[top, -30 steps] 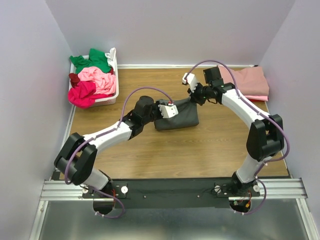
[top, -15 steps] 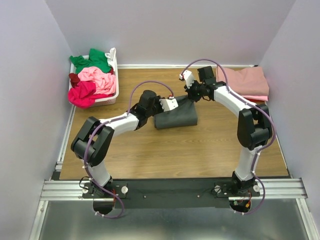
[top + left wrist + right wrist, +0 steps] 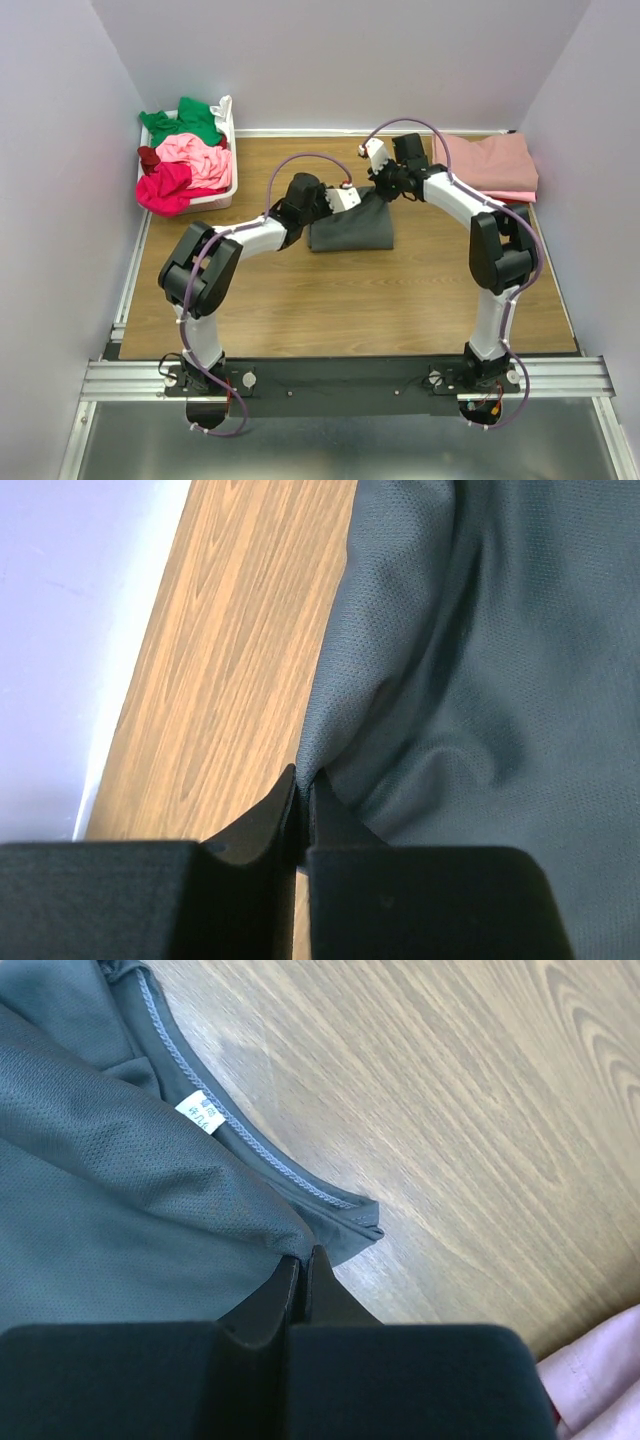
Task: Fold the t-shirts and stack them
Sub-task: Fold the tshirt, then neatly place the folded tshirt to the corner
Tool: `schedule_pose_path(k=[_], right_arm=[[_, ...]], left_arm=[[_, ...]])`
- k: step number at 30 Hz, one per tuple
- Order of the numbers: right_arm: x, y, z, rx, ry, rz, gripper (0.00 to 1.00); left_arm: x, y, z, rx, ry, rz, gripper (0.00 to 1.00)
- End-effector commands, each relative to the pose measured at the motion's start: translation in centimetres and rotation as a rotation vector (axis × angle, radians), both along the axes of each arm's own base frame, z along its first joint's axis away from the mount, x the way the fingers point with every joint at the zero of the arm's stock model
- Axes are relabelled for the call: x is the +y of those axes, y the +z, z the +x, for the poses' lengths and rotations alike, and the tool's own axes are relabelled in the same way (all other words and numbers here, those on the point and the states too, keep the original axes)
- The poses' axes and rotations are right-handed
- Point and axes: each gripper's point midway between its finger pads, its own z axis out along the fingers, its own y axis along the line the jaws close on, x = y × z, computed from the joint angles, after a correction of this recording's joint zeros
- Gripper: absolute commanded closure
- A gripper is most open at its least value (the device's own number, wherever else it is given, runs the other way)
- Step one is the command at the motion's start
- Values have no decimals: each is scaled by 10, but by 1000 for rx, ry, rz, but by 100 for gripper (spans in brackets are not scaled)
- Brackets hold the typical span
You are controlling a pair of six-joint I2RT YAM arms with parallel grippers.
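A: Surface, room?
B: Metal rail point(image 3: 340, 372) at the near edge, then a smooth, matte wood-grain table point(image 3: 420, 300). Pale lilac walls point(image 3: 330, 60) on three sides.
A: Claws?
B: Left gripper point(image 3: 301, 792) is pinched tight on an edge fold of the dark grey t-shirt point(image 3: 355, 228). Right gripper point(image 3: 300, 1260) is clamped on its cloth beside the collar point(image 3: 250, 1150). Black wedge tips on both.
A: Shirt where?
B: Mid-table between the arms, folded, roughly rectangular. Fine mesh knit, stitched collar, small white label point(image 3: 203, 1114).
A: Far end?
B: Far left, a white plastic basket point(image 3: 233, 165) heaped with a green shirt point(image 3: 185, 120), light pink shirt point(image 3: 195, 152) and magenta shirt point(image 3: 165, 188), all crumpled. Far right, a dusty rose shirt point(image 3: 495, 165) folded flat.
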Motion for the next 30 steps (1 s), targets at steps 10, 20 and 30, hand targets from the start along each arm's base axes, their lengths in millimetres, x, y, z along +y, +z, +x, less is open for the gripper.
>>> schedule_pose_path(k=[10,20,30], right_arm=[[-38,38,38,-141,-376,57,39],[-33,5,-59,297,-363,461,19],[-2,-49,-69,635,-414,584,13]], left_arm=[[38,63,61,-21,471,-225,11],[76,216,-4,-95,463,-562,10],[117,214,-152,-94,289,-752,9]])
